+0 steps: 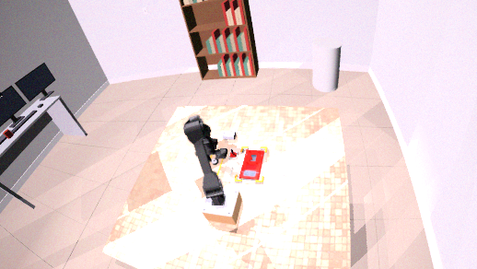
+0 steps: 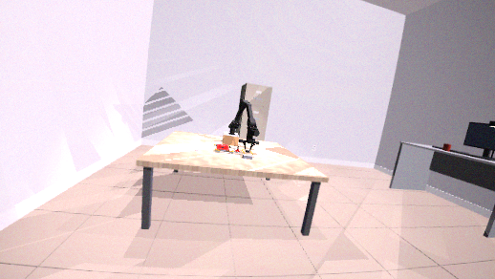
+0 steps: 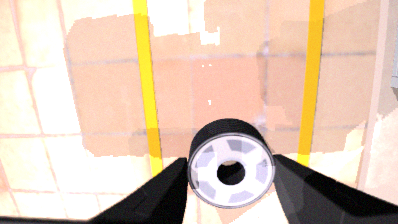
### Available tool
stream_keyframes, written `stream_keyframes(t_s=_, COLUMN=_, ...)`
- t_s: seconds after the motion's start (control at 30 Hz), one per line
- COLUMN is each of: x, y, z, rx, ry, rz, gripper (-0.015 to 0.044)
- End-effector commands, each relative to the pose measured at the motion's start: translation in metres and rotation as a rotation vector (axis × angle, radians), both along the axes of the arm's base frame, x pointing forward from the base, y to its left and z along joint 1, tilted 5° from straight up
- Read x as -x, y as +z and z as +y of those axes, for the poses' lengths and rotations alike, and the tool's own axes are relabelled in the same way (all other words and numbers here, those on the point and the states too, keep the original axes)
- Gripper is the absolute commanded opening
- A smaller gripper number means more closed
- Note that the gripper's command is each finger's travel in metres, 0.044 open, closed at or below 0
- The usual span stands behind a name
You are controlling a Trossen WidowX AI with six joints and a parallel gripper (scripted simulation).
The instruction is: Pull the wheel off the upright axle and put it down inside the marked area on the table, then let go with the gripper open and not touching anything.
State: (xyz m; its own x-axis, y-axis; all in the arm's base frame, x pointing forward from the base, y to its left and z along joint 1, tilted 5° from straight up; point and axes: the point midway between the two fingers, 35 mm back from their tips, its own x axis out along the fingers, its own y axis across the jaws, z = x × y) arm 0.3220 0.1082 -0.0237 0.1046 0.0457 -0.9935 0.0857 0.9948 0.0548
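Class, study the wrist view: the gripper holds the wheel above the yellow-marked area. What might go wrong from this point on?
1. The wheel sits between the two yellow lines but appears to be above the table still; released from here, it may roll or bounce past a line.
2. The gripper clamps the wheel's rim, and each finger lies close alongside. If it opens only slightly, a finger may stay touching the wheel, which the task forbids.

Below the gripper [image 3: 231, 172], the table [image 3: 40, 100] surface between the two yellow lines [image 3: 145, 85] of the marked area shows no obstruction. The wheel [image 3: 231, 169] fills the gap between both fingers. In the top view, the red tray [image 1: 251, 164] and a small red block [image 1: 233, 154] stand just beside the gripper.
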Motion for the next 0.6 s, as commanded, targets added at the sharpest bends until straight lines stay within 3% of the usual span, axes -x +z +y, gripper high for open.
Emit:
stream_keyframes(t_s=0.0, x=0.001, y=-0.006, z=-0.001, rx=0.004, ry=-0.006, rz=-0.001, gripper=0.0000)
stream_keyframes(t_s=0.37, x=0.000, y=0.000, z=0.000, rx=0.000, ry=0.000, rz=0.001, gripper=0.0289)
stream_keyframes(t_s=0.57, x=0.003, y=0.042, z=-0.001, rx=0.003, ry=-0.004, rz=-0.001, gripper=0.0300)
